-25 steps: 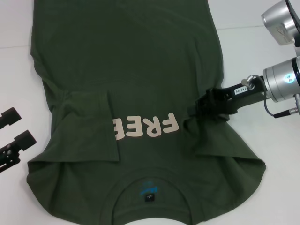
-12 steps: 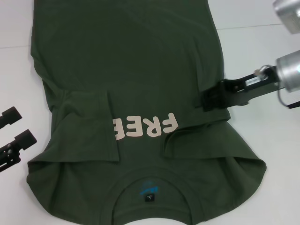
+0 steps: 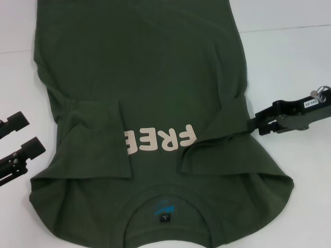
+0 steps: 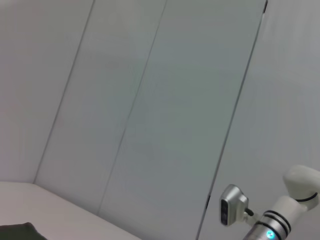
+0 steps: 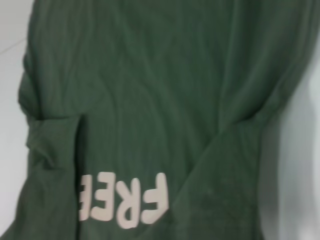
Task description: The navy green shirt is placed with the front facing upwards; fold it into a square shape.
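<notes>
The left gripper (image 3: 18,142) hovers well above the white table (image 3: 289,57) near its left edge, just beside the shirt but not touching it; its two black fingers stand spread and it holds nothing.

The navy green shirt (image 3: 145,77) lies face up along the middle of the table, with the collar (image 3: 165,204) at the near edge and the hem toward the far edge; both sleeves are already turned in over the body, the left one (image 3: 95,139) lying flat beside the cream "FREE" lettering (image 3: 160,140), the right one (image 3: 232,155) more loose, with a raised crease running from the letters to the shirt's right border.

The right gripper (image 3: 253,125) is low at that right border, about level with the lettering; its tips seem partly open and empty, though against the dark cloth I cannot be fully sure.

I judge the sleeve step is nearly finished; to do it well, the right sleeve should be pressed flat so that its edge runs straight like the left one; then both grippers should take the hem corners together and bring them evenly toward the collar, otherwise the square will come out crooked.
</notes>
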Controlling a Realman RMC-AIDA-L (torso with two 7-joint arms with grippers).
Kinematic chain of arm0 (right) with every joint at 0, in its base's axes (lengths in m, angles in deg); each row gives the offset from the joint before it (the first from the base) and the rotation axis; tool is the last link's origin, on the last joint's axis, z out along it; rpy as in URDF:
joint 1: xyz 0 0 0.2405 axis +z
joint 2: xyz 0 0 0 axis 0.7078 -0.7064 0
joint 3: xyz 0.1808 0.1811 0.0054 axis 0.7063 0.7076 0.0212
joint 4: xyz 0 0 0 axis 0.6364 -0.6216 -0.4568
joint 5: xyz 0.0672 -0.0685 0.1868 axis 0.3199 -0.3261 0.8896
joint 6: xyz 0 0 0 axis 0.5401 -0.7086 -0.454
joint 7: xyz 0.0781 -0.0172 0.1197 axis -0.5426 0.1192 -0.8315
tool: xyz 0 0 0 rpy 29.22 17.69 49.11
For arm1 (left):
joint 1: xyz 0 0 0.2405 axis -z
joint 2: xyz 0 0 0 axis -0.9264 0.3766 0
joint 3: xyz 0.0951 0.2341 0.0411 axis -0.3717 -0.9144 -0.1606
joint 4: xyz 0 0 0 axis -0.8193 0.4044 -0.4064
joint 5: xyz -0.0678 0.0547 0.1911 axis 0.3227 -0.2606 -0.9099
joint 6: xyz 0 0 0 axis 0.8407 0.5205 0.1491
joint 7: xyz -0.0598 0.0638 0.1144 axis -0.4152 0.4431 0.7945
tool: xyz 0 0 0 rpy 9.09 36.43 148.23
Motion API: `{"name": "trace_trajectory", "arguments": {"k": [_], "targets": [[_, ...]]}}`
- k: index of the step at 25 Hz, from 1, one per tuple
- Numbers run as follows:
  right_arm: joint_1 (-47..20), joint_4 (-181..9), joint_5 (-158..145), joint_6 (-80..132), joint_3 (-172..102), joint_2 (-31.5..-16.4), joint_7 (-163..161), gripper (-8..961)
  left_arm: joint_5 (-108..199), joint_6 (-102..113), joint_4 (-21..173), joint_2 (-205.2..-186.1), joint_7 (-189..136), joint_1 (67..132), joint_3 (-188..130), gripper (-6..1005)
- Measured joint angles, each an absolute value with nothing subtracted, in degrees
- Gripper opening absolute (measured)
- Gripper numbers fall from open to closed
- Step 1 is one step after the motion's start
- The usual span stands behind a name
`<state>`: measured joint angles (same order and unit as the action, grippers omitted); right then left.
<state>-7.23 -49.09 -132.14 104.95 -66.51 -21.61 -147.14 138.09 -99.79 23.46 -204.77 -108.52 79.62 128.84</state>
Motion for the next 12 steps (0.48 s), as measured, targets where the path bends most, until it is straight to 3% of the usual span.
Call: {"name": "trace_trajectory", "arguments": {"k": [12], "targets": [[-6.69,-50.01,-133.80,98.02,-66.70,-23.56,-147.26,436,138.07,-99.79,23.40,-204.77,-108.99,79.90,128.88,781]]}}
